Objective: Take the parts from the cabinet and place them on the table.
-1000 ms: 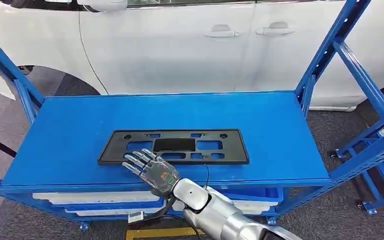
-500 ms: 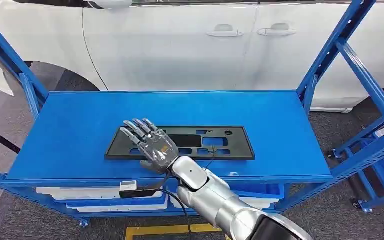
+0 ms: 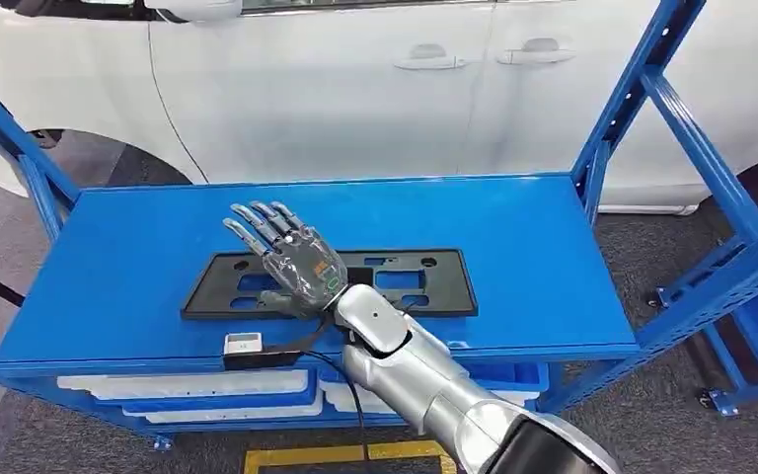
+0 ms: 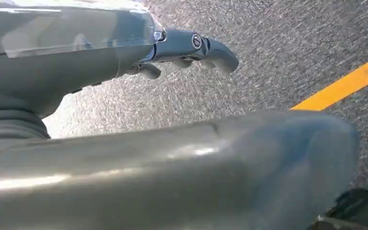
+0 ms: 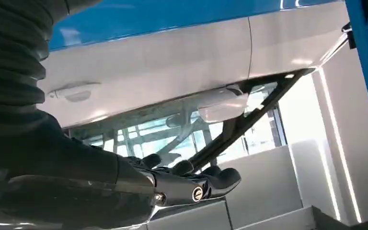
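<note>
A flat black plastic part point(image 3: 451, 284) with several cut-outs lies on the blue table top point(image 3: 533, 237), near its front edge. My right hand point(image 3: 291, 259) hovers over the left half of the part, fingers spread and pointing away from me, holding nothing. In the right wrist view its fingers point(image 5: 191, 188) reach out straight toward the white car door point(image 5: 172, 57). My left hand point(image 4: 191, 48) hangs over the grey carpet, fingers loosely extended and empty.
A white car point(image 3: 355, 89) stands close behind the table. Blue slanted frame posts point(image 3: 691, 128) rise at both ends. White trays point(image 3: 188, 387) sit on the lower shelf. A small white-topped device point(image 3: 243, 345) with a cable hangs at the front edge. Yellow floor tape point(image 3: 345, 456) runs below.
My right hand has lifted from the near edge of the black part and moved forward over its left half. The view has shifted slightly; the part lies as before.
</note>
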Action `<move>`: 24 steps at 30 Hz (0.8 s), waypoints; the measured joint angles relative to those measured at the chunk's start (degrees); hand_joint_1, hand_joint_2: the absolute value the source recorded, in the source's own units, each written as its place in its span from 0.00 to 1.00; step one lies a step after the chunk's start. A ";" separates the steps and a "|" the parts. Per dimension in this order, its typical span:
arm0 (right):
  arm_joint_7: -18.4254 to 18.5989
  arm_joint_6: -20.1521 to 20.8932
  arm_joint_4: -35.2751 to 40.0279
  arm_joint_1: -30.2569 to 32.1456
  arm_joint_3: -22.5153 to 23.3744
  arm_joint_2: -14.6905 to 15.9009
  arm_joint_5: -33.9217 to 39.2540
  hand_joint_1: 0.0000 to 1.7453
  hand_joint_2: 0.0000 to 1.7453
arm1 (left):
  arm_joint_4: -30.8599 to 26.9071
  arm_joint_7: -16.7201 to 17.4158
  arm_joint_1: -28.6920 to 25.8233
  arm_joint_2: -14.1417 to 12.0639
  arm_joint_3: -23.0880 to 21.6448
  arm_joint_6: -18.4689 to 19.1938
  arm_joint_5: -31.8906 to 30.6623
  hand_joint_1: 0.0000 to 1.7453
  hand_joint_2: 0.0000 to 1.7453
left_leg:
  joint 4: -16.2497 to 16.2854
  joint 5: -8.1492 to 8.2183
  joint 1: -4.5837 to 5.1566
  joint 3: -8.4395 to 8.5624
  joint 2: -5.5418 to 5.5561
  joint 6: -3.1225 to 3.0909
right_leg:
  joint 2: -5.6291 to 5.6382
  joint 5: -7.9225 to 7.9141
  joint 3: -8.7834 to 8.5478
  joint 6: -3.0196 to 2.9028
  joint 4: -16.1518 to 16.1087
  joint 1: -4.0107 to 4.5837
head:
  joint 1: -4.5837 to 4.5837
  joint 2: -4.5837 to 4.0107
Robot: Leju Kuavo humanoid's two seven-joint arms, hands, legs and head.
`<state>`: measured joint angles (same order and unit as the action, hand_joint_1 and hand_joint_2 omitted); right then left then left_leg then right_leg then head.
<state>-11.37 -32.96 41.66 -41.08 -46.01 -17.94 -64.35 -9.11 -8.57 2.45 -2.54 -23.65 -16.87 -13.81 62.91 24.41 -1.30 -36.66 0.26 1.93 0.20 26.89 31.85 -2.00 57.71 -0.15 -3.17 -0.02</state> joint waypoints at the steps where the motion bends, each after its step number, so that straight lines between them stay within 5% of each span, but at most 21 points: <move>1: -0.02 0.00 -0.02 -0.02 -0.02 -0.02 -0.15 0.00 1.00 | 0.00 -0.02 0.00 -0.04 0.00 0.04 0.00 0.00 0.00 | -4.31 -0.92 0.10 1.86 0.00 -0.38 | -0.02 0.20 -0.15 0.20 -0.01 -0.01 | 0.00 0.00; 5: -0.07 0.50 -0.99 -0.07 -0.35 -0.20 -0.96 0.00 1.00 | 0.02 -0.20 0.12 -0.07 -0.02 0.15 -0.02 0.00 0.00 | -5.11 -0.12 0.70 2.31 0.20 -1.25 | 0.00 0.23 0.12 1.26 -0.08 0.24 | 0.00 0.00; 7: -0.04 0.94 -1.47 -0.10 -0.46 -0.46 -1.29 0.00 1.00 | 0.02 -0.20 0.13 0.02 -0.07 0.17 -0.02 0.00 0.00 | -5.84 -0.43 0.08 2.78 0.08 -1.86 | 0.02 1.26 0.36 2.02 1.02 0.37 | 0.00 0.00; 10: -0.07 1.44 -2.32 0.03 -0.85 -0.41 -1.40 0.00 1.00 | 0.02 -0.17 0.26 0.02 -0.07 0.17 -0.02 0.00 0.00 | -5.85 -0.29 0.19 2.73 0.00 -2.58 | -0.02 7.19 6.70 2.47 13.38 0.07 | 0.00 0.00; 12: -0.29 2.34 -2.97 0.43 -0.98 -0.22 -1.35 0.00 1.00 | 0.02 -0.17 0.17 0.00 -0.07 0.26 -0.02 0.00 0.00 | -5.79 -0.24 0.21 2.74 0.07 -2.63 | -0.03 7.69 10.04 2.60 18.64 -0.10 | 0.00 0.00; 14: -1.52 3.88 -3.37 0.39 -1.24 -0.02 -0.47 0.00 1.00 | 0.02 -0.17 0.11 0.00 -0.07 0.31 -0.02 0.00 0.00 | -5.72 -0.08 0.21 2.92 0.15 -2.52 | -0.04 3.10 7.90 2.45 12.74 -0.18 | 0.00 0.00; 16: -4.08 6.31 -3.52 0.32 -1.25 0.02 2.11 0.00 1.00 | 0.02 -0.17 0.15 0.02 -0.15 0.42 -0.02 0.00 0.00 | -5.66 0.20 0.21 3.26 0.19 -2.12 | -0.16 -2.06 2.95 1.83 2.02 -0.13 | 0.00 0.00; 20: -8.31 9.84 -3.63 0.13 -1.25 0.74 6.06 0.00 1.00 | 0.02 -0.17 0.14 0.02 -0.24 0.77 -0.02 0.00 0.00 | -5.67 0.32 0.31 3.19 0.12 -0.83 | -0.02 -1.45 2.51 0.89 0.38 0.54 | 0.00 0.00; 22: -9.40 11.23 -3.61 -0.05 -1.25 1.05 7.04 0.00 1.00 | 0.02 -0.17 0.14 0.02 -0.28 0.81 -0.02 0.00 0.00 | -5.12 0.90 0.08 3.12 0.03 -0.21 | -0.13 -1.94 1.97 0.13 -0.55 0.01 | 0.00 0.00; 24: -10.25 12.24 -3.58 -0.33 -1.25 1.33 7.76 0.00 1.00 | 0.02 -0.17 0.16 -0.04 -0.28 0.83 -0.02 0.00 0.00 | 1.02 4.70 0.09 0.40 0.04 0.29 | -0.17 -1.92 1.86 -0.20 -0.67 -0.06 | 0.00 0.00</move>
<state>-21.62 -20.72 38.07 -41.42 -47.25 -16.61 -56.59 -9.09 -8.74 2.61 -2.58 -23.93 -16.04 -13.84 63.93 29.12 -1.21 -36.26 0.30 2.21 0.04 24.97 33.71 -2.20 57.04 -0.21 -3.17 -0.02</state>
